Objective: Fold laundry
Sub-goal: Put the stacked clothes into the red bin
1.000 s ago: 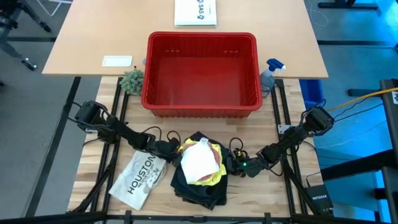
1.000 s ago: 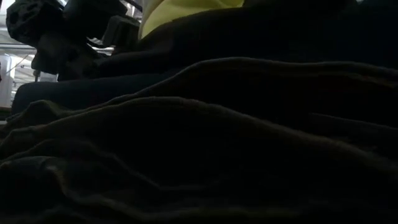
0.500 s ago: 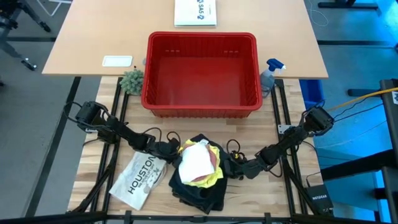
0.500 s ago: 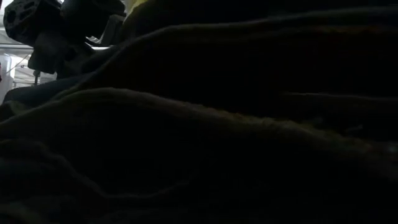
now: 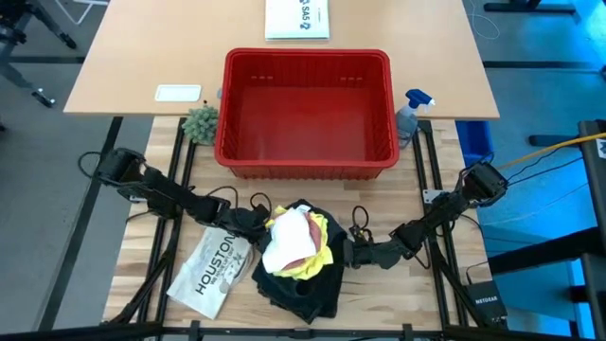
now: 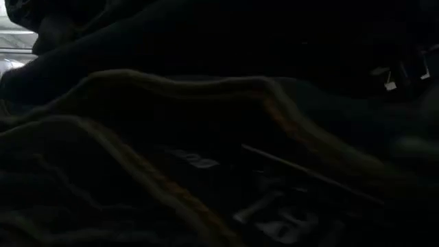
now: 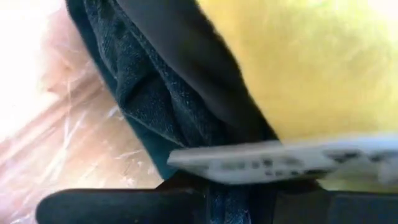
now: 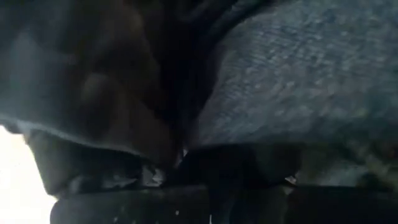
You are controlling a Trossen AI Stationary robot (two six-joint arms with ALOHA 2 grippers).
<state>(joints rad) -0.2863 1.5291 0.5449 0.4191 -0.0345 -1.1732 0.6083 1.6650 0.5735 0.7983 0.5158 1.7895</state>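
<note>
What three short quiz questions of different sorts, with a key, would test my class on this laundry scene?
1. True or false: the red basket holds a yellow garment.
2. Multiple choice: the white cloth lies (A) on top of the yellow T-shirt, (B) inside the basket, (C) under the black trousers.
3. Fill the gap: the left end effector sits at the pile's left edge and the right end effector at its ____ edge.

Key:
1. False: the basket is empty.
2. A.
3. right.
</note>
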